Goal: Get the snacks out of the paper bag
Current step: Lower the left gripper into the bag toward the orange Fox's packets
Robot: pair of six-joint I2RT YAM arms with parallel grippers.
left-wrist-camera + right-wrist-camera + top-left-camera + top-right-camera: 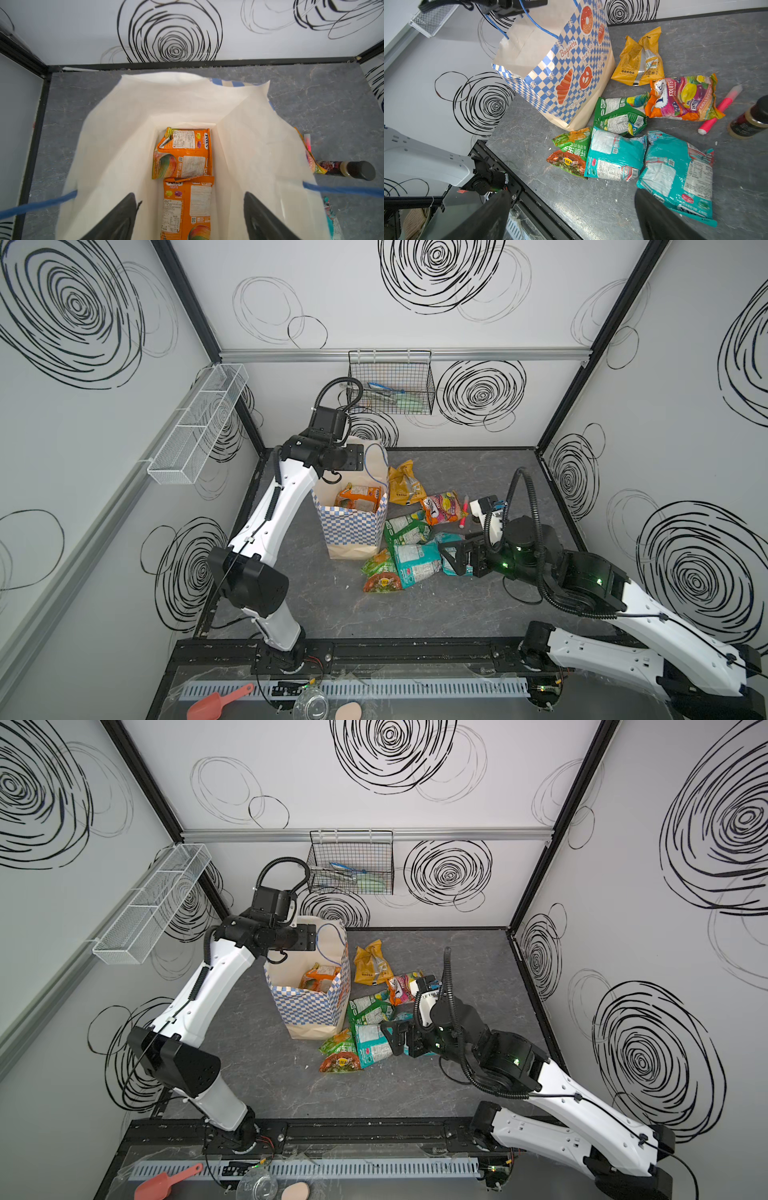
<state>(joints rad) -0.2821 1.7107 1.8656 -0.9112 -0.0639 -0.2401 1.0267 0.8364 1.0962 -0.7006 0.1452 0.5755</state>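
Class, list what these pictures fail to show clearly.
- Lower orange packet: left wrist view, cut off by the frame edge.
- Anything under the orange packets in the paper bag: hidden by them.
- Dark jar: right wrist view, cut by the edge.
- Wire basket contents: top views, too small.

My left gripper (189, 194) hangs over the open mouth of the paper bag (116, 133), my dark fingers (124, 216) spread wide, nothing between them. On its cream bottom the nearer orange Fox's Fruits packet (187, 207) touches the farther orange packet (184, 153), end to end. Blue cord handles (41, 204) trail outward. Outside, on the grey table (311, 93), lie a black-capped jar (351, 170) and a pink marker (307, 141).
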